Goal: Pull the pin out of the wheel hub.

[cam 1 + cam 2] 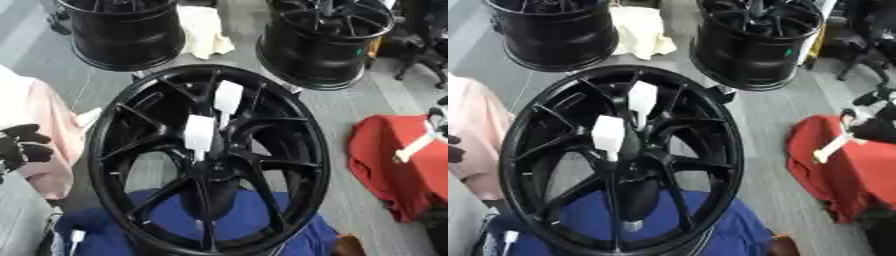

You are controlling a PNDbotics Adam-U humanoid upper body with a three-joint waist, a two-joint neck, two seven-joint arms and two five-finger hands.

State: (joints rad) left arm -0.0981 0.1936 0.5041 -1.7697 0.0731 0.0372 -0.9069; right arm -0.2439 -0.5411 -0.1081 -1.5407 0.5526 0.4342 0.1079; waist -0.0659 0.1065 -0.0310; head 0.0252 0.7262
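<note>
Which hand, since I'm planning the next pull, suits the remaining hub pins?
The left hand: empty beside the black alloy wheel; right hand holds a white pin over red cloth.

Legible text, labels, brands, numbers: none. White tags [199,133] on wheel hub [210,165] show no readable print.

Grey floor [350,115] w/ faint plank lines, evenly lit. Two spare black rims [122,30] [328,42] standing at far side, cream cloth [206,32] bunched btwn them. Red cloth [394,170] draped at right, pink cloth [39,135] at left, blue cloth [236,220] spread at near edge. Dark chair base [420,55] at top right.
</note>
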